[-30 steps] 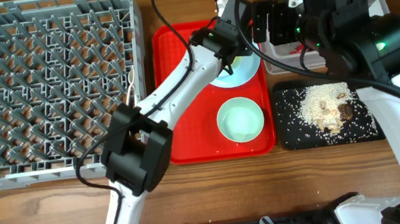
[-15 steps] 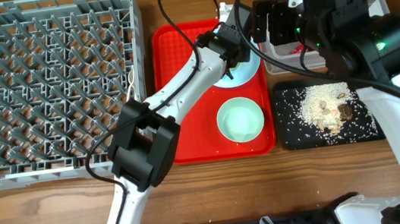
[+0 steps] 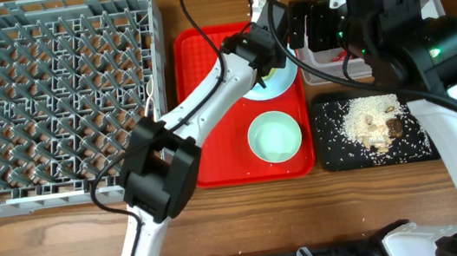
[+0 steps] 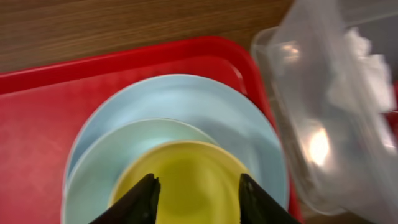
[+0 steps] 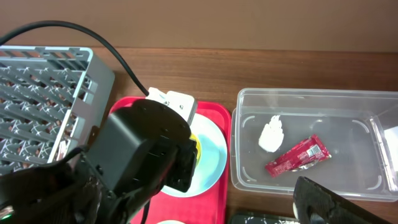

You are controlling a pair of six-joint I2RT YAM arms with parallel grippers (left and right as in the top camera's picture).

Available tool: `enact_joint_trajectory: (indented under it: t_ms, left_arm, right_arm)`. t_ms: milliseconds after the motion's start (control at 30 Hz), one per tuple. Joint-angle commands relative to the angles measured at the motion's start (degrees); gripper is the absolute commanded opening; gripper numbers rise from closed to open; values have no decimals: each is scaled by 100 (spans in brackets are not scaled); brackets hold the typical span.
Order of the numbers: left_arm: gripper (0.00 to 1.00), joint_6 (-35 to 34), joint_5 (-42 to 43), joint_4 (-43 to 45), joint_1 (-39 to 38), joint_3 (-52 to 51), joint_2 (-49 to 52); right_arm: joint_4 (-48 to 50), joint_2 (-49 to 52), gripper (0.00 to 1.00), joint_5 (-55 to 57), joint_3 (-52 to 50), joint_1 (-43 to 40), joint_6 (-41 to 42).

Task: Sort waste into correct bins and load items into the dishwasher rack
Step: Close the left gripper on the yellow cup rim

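My left gripper [image 4: 196, 182] is open, its fingers on either side of the small yellow cup [image 4: 186, 171], which stands in a pale green bowl on the light blue plate [image 4: 186, 99]. The overhead view shows this gripper [image 3: 277, 62] over the plate [image 3: 283, 86], hiding the cup. Another mint-green bowl [image 3: 275, 135] sits nearer the front. My right gripper [image 3: 319, 29] hangs open and empty above the clear tub [image 5: 249, 174], which holds the white napkin [image 5: 272, 134] and the red wrapper [image 5: 297, 155]. The rice scraps [image 3: 368, 124] lie on the black tray [image 3: 328, 155].
The plate and bowls rest on a red serving tray [image 3: 211, 130]. The grey dishwasher rack [image 3: 54, 97] fills the left side, with a thin white piece of cutlery [image 3: 152, 92] near its right edge. The left arm stretches across the red tray.
My left gripper has opened slightly over the plate. The right arm has not moved.
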Motion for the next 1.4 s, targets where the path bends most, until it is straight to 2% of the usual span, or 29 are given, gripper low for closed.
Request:
enact_joint_trajectory:
  t_ms: [0,100,200,700,833,1200,1367]
  left_arm:
    - [44,463,1222,13,83,39,-411]
    - [40,466,1399,-90,68,37,-409]
    - [26,487,1384,-225,48,31,-402]
    - [25,634,1309,-372,-44,15,-52]
    - [26,634,831,-348,-42,15,11]
    - [24,634,861,-422,-269,15,149]
    - [25,636,413,-459,-251,15,310]
  right_arm:
    - [11,63,100,-33,-17,-17,-48]
    - [11,63,100,-33,-17,-17,-48]
    - [11,63,100,-35,-17,-17,-48]
    - [11,63,100,-33,-17,-17,-48]
    - [11,63,100,-33,-17,-17,-48]
    - [11,63,100,-33,-17,-17,-48]
    - [11,63,100,-33,-17,-17,-48]
